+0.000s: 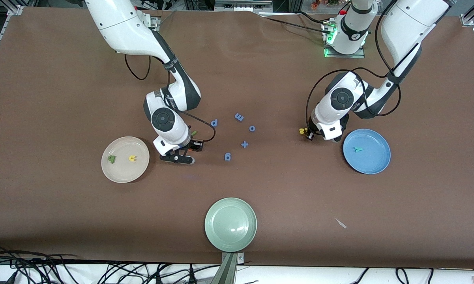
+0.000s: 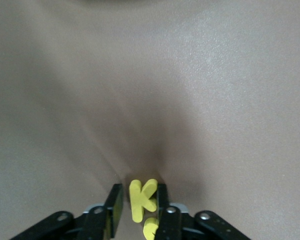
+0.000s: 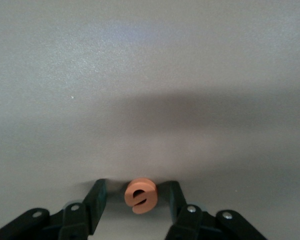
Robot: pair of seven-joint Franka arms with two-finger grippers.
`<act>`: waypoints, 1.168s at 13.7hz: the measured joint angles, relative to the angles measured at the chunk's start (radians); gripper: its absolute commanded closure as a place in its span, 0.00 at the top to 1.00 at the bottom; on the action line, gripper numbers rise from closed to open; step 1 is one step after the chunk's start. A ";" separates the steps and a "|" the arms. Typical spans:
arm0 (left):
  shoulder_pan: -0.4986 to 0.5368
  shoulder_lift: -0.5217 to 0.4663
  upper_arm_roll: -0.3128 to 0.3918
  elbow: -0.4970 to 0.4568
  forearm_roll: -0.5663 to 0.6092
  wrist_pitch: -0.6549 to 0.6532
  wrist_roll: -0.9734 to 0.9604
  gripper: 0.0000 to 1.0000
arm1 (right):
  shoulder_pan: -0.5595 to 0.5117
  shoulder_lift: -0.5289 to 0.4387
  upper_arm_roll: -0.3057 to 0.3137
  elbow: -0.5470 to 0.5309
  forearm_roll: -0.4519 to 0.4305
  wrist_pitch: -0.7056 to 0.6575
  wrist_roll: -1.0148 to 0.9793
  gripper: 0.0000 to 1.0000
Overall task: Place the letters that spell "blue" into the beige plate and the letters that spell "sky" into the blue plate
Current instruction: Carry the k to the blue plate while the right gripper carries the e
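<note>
In the left wrist view a yellow k stands between the fingers of my left gripper. One finger touches it and a gap shows at the other. A yellow s lies just beside it. The front view has that gripper low beside the blue plate, which holds the teal y. My right gripper is open around the orange e, which lies on the table. It is beside the beige plate, which holds the olive b and yellow u. The dark green bar lies by the right wrist.
Several blue letters and a blue plus sign are scattered mid-table between the arms. A pale green plate sits near the front edge. A small white scrap lies nearer the camera than the blue plate.
</note>
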 measured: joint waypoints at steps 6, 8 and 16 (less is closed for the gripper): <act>0.023 -0.005 -0.001 0.056 0.000 -0.041 0.001 0.08 | -0.001 -0.009 -0.009 0.000 0.001 -0.003 -0.007 0.11; 0.090 -0.013 -0.036 0.119 -0.012 -0.130 0.039 0.08 | -0.002 -0.014 -0.032 0.002 0.001 -0.034 -0.038 0.11; 0.388 -0.021 -0.077 0.214 -0.059 -0.295 0.446 0.10 | -0.187 -0.120 -0.142 0.017 0.002 -0.286 -0.531 0.19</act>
